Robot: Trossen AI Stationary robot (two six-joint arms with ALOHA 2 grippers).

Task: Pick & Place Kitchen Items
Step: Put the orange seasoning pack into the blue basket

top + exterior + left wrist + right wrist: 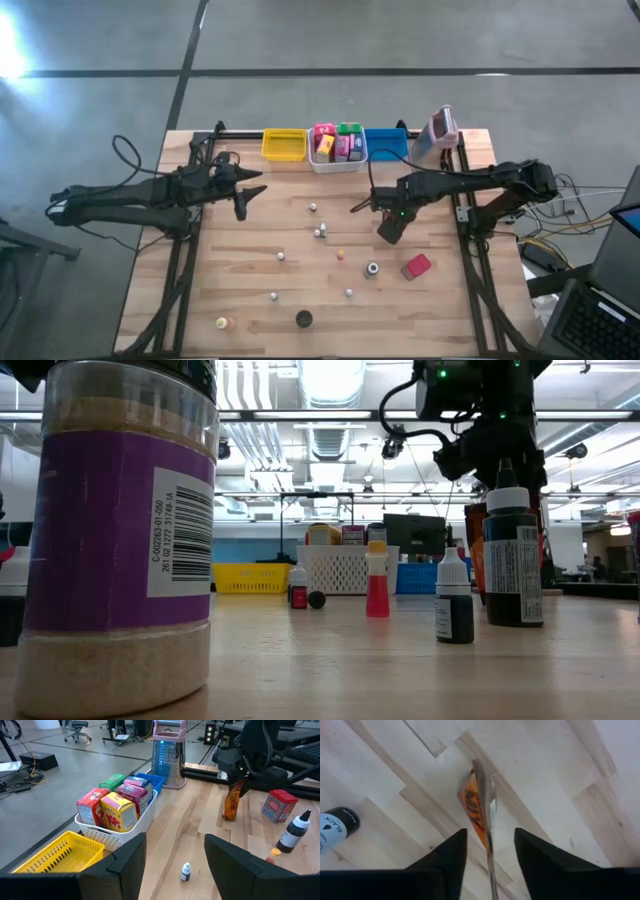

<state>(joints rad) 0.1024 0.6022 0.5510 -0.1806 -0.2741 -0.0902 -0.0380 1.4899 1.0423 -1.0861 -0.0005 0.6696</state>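
An orange-brown packet [231, 805] stands upright on its lower edge on the table, right of centre. My right gripper [388, 232] points down over it. In the right wrist view I see the packet [479, 807] edge-on, its top seam running between the two fingers of my right gripper [490, 855], with a gap on each side, so the fingers are open around it. My left gripper [243, 205] hovers over the table's left half, open, with nothing between its fingers [125, 865]. Several coloured packets [117, 802] stand in the white basket [337, 160].
A yellow bin [283, 145], a blue bin [387, 142] and a pink grater [441, 127] line the far edge. A red tin [416, 266], a black-capped bottle [335, 830] and several small bottles [318, 232] dot the table. A purple-labelled jar [120, 540] stands near the front edge.
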